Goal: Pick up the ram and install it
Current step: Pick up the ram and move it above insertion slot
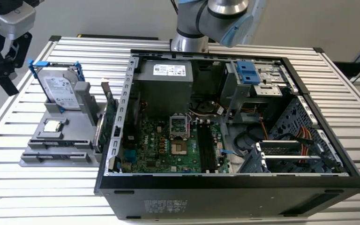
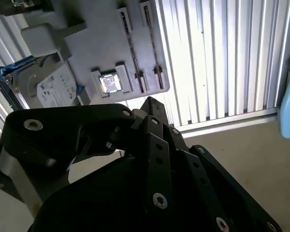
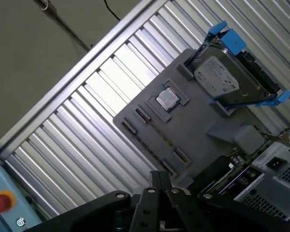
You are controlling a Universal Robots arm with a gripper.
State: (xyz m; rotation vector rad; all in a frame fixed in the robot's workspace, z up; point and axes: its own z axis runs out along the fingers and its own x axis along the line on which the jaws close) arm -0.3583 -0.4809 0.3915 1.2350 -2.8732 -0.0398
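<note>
1. In the first wrist view, the end effector [image 3: 159, 178] looks squeezed together with nothing in it. In the exterior view it hangs at the far left, by the edge of the tabletop [image 1: 42, 197], well apart from the computer case [image 1: 230, 183].
2. Next comes the gray tray [image 1: 33, 160]. It holds a hard drive [image 1: 61, 91] and a small silver chip [image 1: 53, 125]. Its thin front slots hold ram sticks, so the ram is waiting there.
3. A wide green card [image 1: 107, 124] stands between the tray and the case.
4. Inside the open case, long black slots [image 1: 206, 145] sit on the green board. They look empty, so the ram is not in yet.
5. The tabletop is made of shiny silver slats. Around it are a gray floor [image 3: 38, 58] and a pale wall [image 1: 305, 23].
</note>
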